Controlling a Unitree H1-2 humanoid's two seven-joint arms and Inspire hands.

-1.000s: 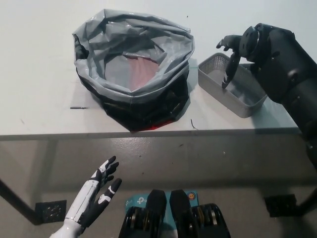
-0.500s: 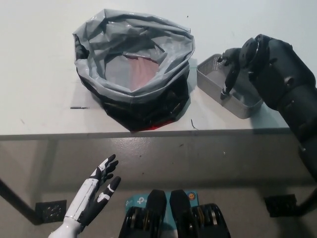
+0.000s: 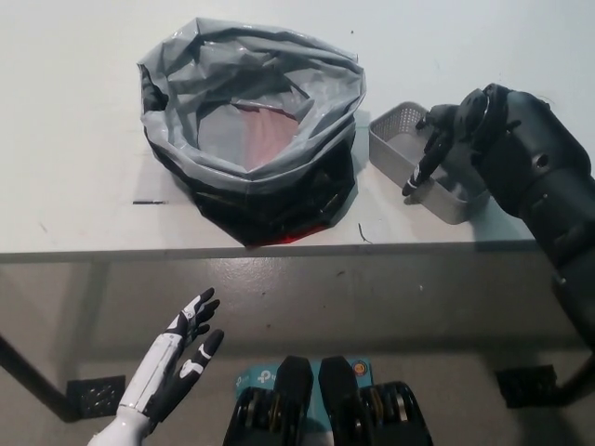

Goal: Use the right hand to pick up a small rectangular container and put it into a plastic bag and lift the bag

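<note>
Right robot hand [image 3: 444, 139]: black, over the small rectangular container, fingers spread and bent downward, one fingertip reaching down past the container's near-left wall; gripping nothing, though whether any finger touches the wall cannot be told.
Right arm [image 3: 539, 190]: black, entering from the right edge, covering the container's right end.
Small rectangular container [image 3: 398, 141]: grey basket-like tray with perforated walls, lying on the desk just right of the plastic bag, turned at an angle to the desk edge, close to the bag's side but not clearly touching.
Plastic bag [image 3: 251, 130]: the landmark; black outside, grey lining rolled outward at the mouth, standing open on the desk, something reddish visible deep inside and a red glimpse at its base toward the desk's front edge.
Desk [image 3: 74, 139]: white top, front edge running across below the bag; short dark mark on the surface left of the bag, small thin dark scrap below-right of the bag near the edge.
Left robot hand [image 3: 181, 358]: white with dark fingertips, well below the bag and off the desk, palm facing right, fingers apart, empty.
</note>
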